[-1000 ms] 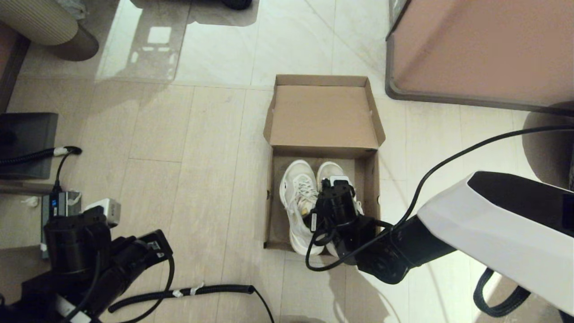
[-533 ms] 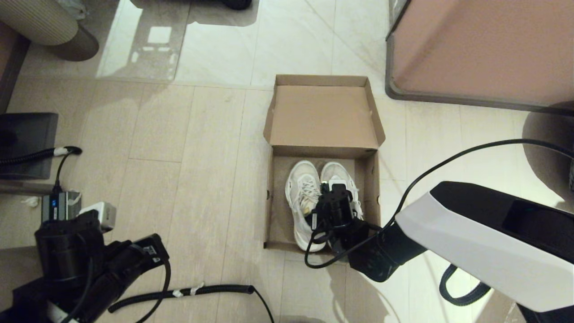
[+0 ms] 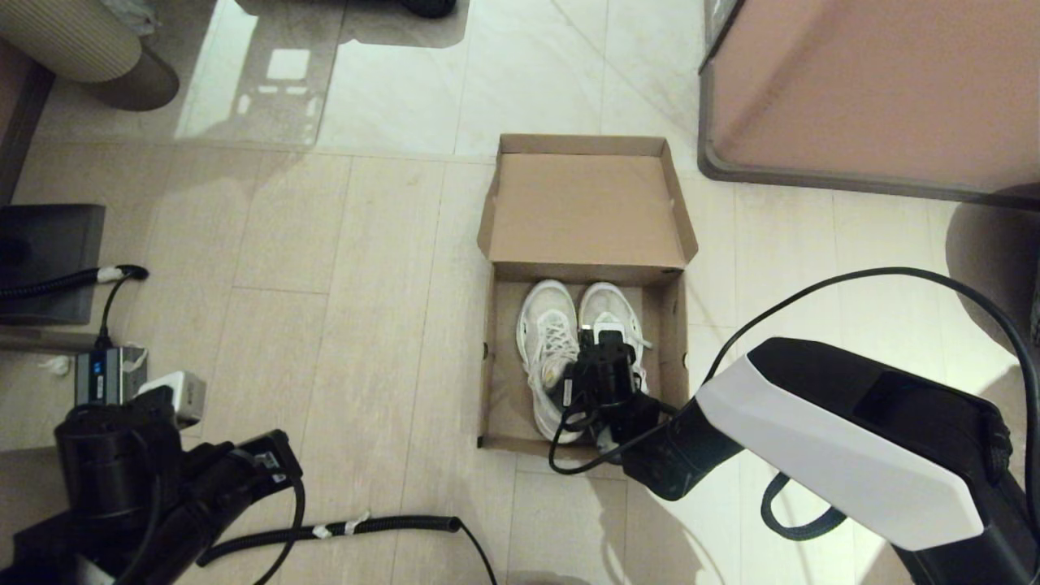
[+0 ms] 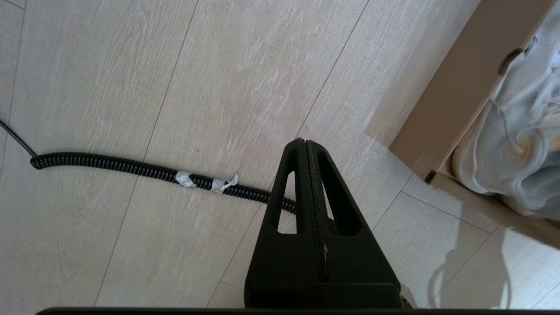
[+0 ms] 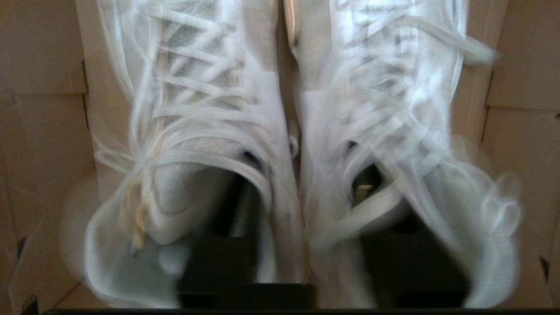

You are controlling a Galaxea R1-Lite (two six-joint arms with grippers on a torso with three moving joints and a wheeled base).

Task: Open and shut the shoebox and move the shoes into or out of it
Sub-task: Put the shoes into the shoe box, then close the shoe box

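Observation:
The brown cardboard shoebox (image 3: 489, 366) stands on the floor ahead of me, its lid (image 3: 585, 211) folded back flat on the far side. Both white shoes (image 3: 546, 325) lie side by side inside it, toes toward the lid. My right gripper (image 5: 306, 258) is over their heels, open, with one finger (image 5: 218, 258) in each shoe's mouth and the two inner collars between them. My left gripper (image 4: 305, 142) is shut and empty, low over the floor to the left of the shoebox (image 4: 446, 109).
A coiled black cable (image 3: 366, 528) runs along the floor near my left arm (image 3: 146, 479). A large brown cabinet (image 3: 877, 89) stands at the back right. A dark box (image 3: 49, 260) and a power adapter (image 3: 114, 370) sit at the left.
My right arm has carried the shoes down and away from me; their heels, which overhung the near wall, now lie inside the box. Its fingers have spread apart. The left arm barely moved.

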